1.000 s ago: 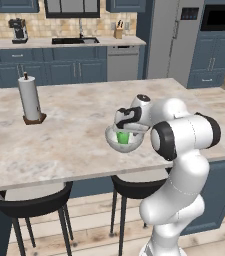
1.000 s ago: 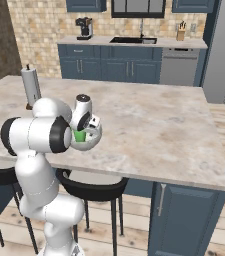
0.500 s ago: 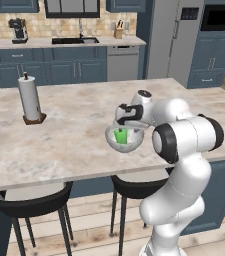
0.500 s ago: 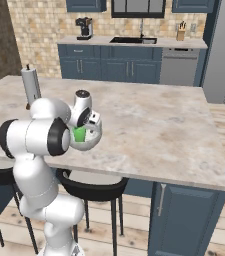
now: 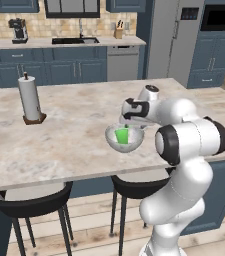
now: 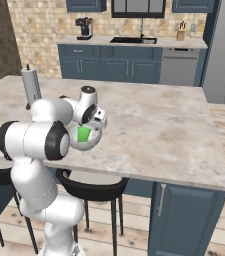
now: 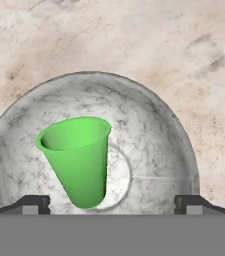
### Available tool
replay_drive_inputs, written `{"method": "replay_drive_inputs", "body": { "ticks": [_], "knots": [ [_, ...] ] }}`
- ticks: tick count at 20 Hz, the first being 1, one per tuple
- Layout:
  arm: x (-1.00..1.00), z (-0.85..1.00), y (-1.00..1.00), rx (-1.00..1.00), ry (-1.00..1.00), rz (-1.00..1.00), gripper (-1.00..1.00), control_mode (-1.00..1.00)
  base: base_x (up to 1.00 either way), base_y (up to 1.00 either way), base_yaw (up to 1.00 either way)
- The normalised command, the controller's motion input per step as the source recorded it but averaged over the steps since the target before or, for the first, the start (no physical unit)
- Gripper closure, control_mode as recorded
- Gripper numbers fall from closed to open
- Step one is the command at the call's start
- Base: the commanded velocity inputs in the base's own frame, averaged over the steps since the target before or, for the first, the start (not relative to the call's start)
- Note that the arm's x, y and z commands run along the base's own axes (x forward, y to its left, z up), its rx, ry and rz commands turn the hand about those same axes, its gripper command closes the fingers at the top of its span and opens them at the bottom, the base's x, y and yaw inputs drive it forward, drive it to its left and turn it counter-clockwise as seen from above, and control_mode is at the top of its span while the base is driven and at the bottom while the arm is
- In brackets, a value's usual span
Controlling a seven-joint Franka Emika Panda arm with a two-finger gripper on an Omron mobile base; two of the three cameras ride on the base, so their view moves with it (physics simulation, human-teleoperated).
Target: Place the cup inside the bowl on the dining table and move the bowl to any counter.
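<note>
The bright-green cup [image 7: 79, 155] stands tilted inside the speckled grey-white bowl [image 7: 156, 135], free of both fingers. My gripper [image 7: 112, 204] hangs open just above the bowl, one fingertip [image 7: 31, 204] at each side of the hand view. From the base views, the bowl [image 5: 134, 144] with the cup [image 5: 122, 135] rests on the dining table [image 5: 74, 145] near its front edge, under my gripper [image 5: 128, 121]. From the right, the cup [image 6: 84, 134] shows through the bowl [image 6: 93, 142] below the gripper [image 6: 90, 125]. The counter [image 5: 69, 42] runs along the far wall.
A paper towel roll [image 5: 30, 97] stands on the table's left part. Black stools [image 5: 29, 200] sit under the near edge. The far counter [image 6: 134, 40] carries a sink and a coffee machine [image 5: 18, 29]. A tall fridge [image 5: 174, 40] stands at the right.
The fingers have lifted up, away from the cup. The cup stays in the bowl and the arm has clearly moved up.
</note>
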Motion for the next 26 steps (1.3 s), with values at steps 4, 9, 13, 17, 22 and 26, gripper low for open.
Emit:
{"method": "replay_drive_inputs", "body": {
  "ticks": [4, 9, 13, 17, 22, 26],
  "knots": [
    [-0.12, 0.0, -0.55, 0.0, 0.0, -0.04, -1.0, -1.0, 0.0, 0.0, 0.0],
    [-0.02, 0.0, -0.42, 0.0, 0.0, -0.04, -1.0, -1.0, 0.0, 0.0, 0.0],
    [0.0, 0.0, -0.21, 0.04, 0.0, -0.01, -1.0, -1.0, 0.0, 0.0, 0.0],
    [0.0, 0.0, -0.14, 0.09, 0.0, 0.0, -1.0, -1.0, 0.0, 0.0, 0.0],
    [0.0, 0.0, -0.13, 0.15, 0.0, 0.0, -1.0, -1.0, 0.0, 0.0, 0.0],
    [0.0, 0.0, -0.12, 0.18, 0.0, 0.0, -1.0, -1.0, 0.0, 0.0, 0.0]
  ]
}}
